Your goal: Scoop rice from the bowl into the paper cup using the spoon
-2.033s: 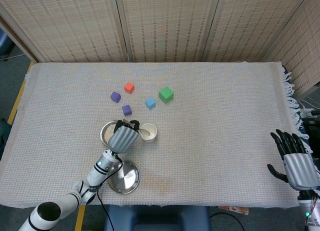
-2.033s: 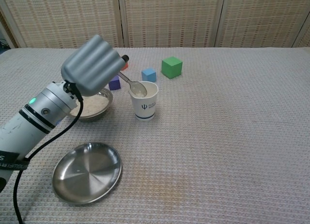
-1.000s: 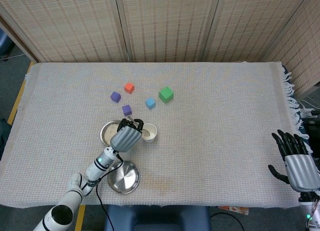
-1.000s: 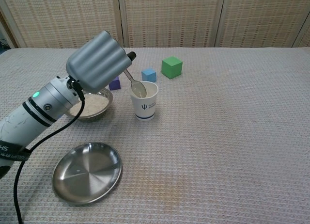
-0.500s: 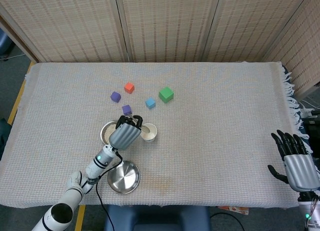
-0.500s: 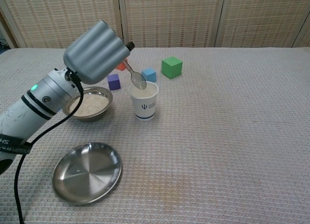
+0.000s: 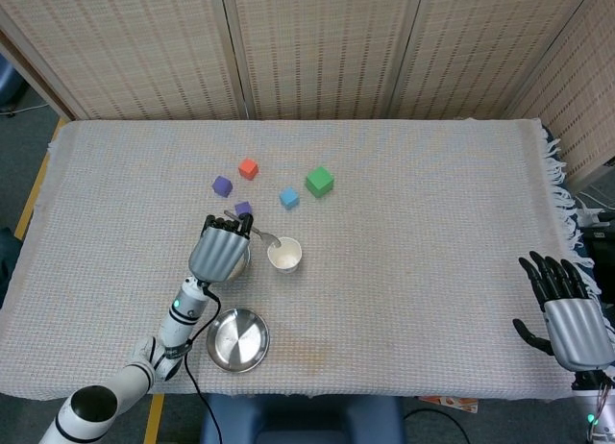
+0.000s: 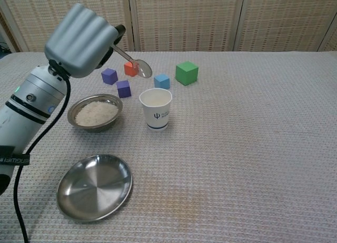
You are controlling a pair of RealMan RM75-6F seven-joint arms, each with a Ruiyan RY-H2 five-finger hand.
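My left hand (image 8: pixel 80 40) (image 7: pixel 220 248) grips a metal spoon (image 8: pixel 132 63) (image 7: pixel 259 235) and holds it in the air, above and to the left of the paper cup. The spoon's bowl looks empty. The white paper cup (image 8: pixel 156 109) (image 7: pixel 285 255) stands upright with rice inside. To its left a steel bowl of rice (image 8: pixel 97 112) sits on the cloth; in the head view my left hand covers most of it. My right hand (image 7: pixel 567 312) hovers by the table's far right edge, fingers apart, holding nothing.
An empty steel plate (image 8: pixel 95 186) (image 7: pixel 237 339) lies in front of the rice bowl. Behind the cup are two purple cubes (image 8: pixel 123 88) (image 8: pixel 109 76), a red cube (image 8: pixel 130 68), a blue cube (image 8: pixel 161 81) and a green cube (image 8: pixel 186 73).
My left hand lifted the spoon out of the cup and swung it up and leftward toward the rice bowl. The right hand stayed still.
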